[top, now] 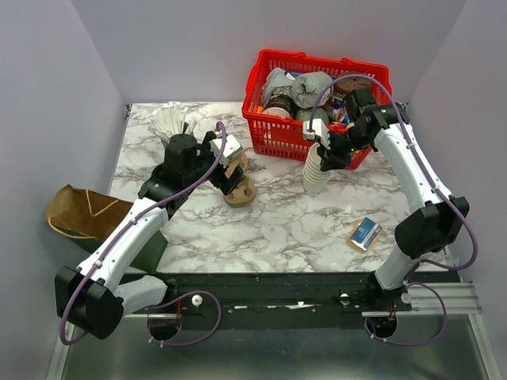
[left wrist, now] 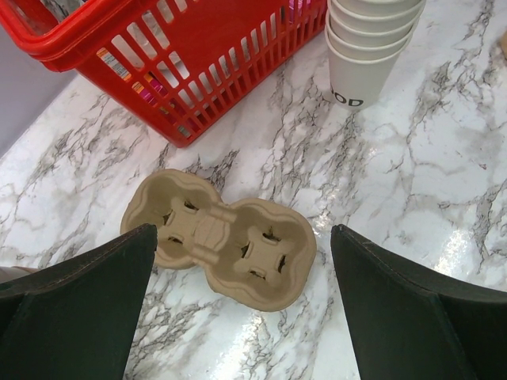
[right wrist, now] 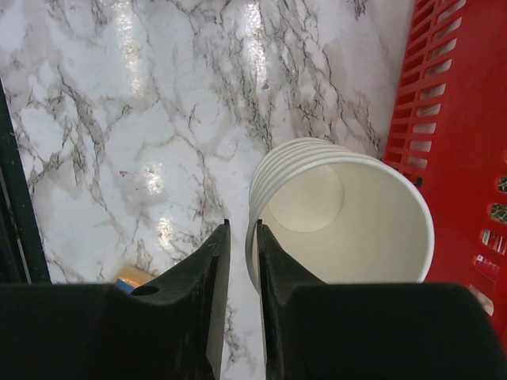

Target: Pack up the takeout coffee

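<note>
White cup stack (top: 314,172) stands upright, mouth up, right tool (right wrist: 242,231) astride its rim; left tool (left wrist: 243,234) spread.

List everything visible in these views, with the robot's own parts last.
paper cups: one stack, white, table centre-right
cup carrier: one, tan, table centre-left
basket: one, red, back right, holds mixed items
fanned stack: one, white, back left
paper bag: one, brown, beyond table's left edge
small box: one, blue-orange, near right
table: one, white marble
left tool: open, above carrier
right tool: narrow, astride top cup's rim
</note>
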You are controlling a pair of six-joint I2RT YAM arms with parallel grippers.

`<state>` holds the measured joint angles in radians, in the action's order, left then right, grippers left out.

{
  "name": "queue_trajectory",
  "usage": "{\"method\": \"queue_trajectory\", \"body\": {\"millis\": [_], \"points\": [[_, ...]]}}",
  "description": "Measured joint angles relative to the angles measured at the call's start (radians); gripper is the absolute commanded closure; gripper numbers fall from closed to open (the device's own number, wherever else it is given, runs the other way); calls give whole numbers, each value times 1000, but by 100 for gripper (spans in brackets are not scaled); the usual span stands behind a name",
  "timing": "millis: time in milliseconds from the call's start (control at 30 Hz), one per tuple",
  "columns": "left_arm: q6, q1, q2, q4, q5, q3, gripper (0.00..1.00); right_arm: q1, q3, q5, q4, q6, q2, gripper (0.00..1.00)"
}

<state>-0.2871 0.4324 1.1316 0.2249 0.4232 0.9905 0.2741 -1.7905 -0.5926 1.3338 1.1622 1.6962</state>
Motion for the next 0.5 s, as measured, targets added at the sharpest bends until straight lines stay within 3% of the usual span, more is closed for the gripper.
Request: {"method": "queue_trajectory", "body": {"millis": [133, 500], "points": [[0, 0, 0, 0, 0, 0, 1, 0, 0, 2, 0, -9, 0, 78], [7, 0, 13, -23, 1, -10, 1, 0, 3, 8, -1, -60, -5, 99]]}}
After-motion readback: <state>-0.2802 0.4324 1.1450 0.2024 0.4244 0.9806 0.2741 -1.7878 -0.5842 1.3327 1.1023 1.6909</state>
